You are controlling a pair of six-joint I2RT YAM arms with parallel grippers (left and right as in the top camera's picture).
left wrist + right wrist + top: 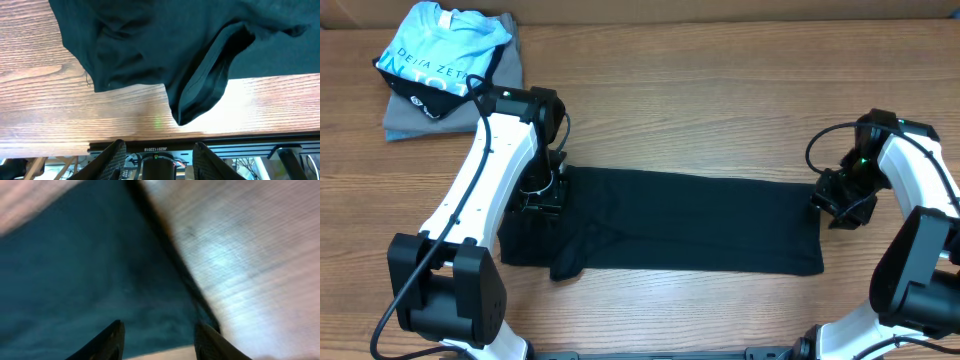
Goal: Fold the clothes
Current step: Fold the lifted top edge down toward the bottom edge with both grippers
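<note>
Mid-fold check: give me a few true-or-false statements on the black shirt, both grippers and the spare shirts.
1. The black T-shirt lies in a long band across the table. True.
2. The left gripper is clamped on a sleeve. False: its fingers stand apart with no cloth between them.
3. The light blue shirt lies on top of the grey shirt. True.
4. The right gripper hovers over the light blue shirt. False: it is open at the black T-shirt's right end.
</note>
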